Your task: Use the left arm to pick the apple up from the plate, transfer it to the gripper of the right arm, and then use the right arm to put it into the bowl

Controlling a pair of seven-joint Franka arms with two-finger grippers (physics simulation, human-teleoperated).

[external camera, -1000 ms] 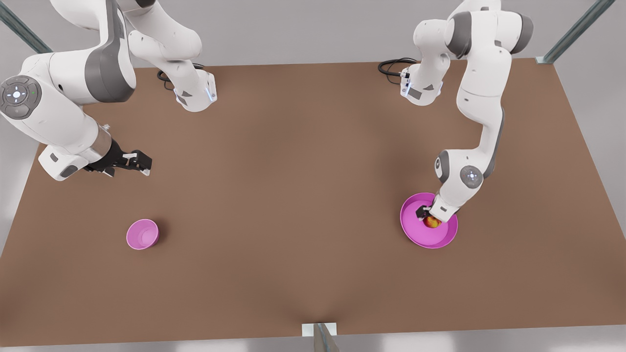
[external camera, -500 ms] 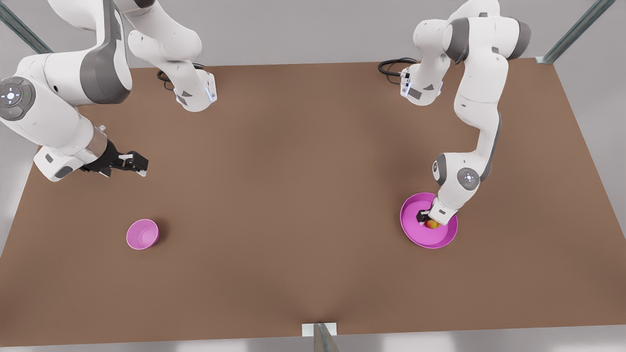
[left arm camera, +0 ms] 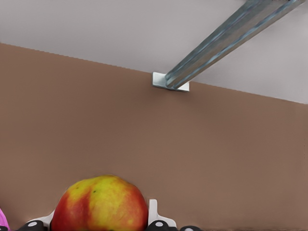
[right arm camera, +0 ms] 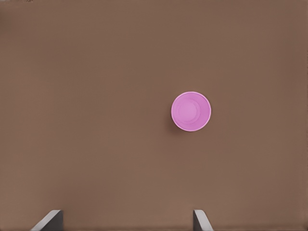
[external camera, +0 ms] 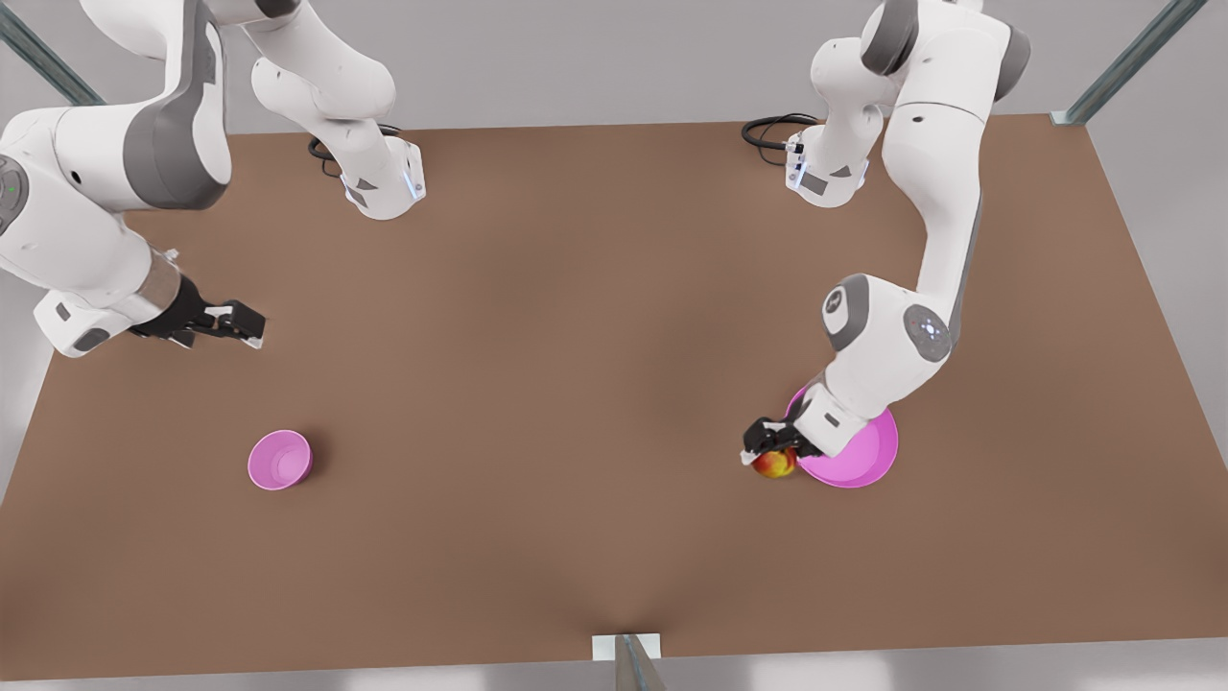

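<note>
The apple (external camera: 775,464), red with yellow patches, is held in my left gripper (external camera: 770,453), which is shut on it just past the plate's rim, toward the front view's left. In the left wrist view the apple (left arm camera: 99,204) sits between the fingers (left arm camera: 153,212). The wide pink plate (external camera: 863,461) lies partly under that arm's wrist. The small pink bowl (external camera: 280,459) stands on the table at the front view's left. My right gripper (external camera: 247,328) hovers open behind the bowl. Its wrist view looks down on the bowl (right arm camera: 191,111) between spread fingers (right arm camera: 50,220).
A metal bracket with a post (external camera: 625,648) sits at the middle of the table's near edge, also seen as the bracket (left arm camera: 169,82). Both arm bases (external camera: 384,187) and black cables (external camera: 767,130) stand at the far edge. Bare brown table (external camera: 537,384) separates bowl and plate.
My left gripper has taken the apple off the plate and carried it toward the front view's left, past the rim. The right arm has drawn back slightly to the front view's left.
</note>
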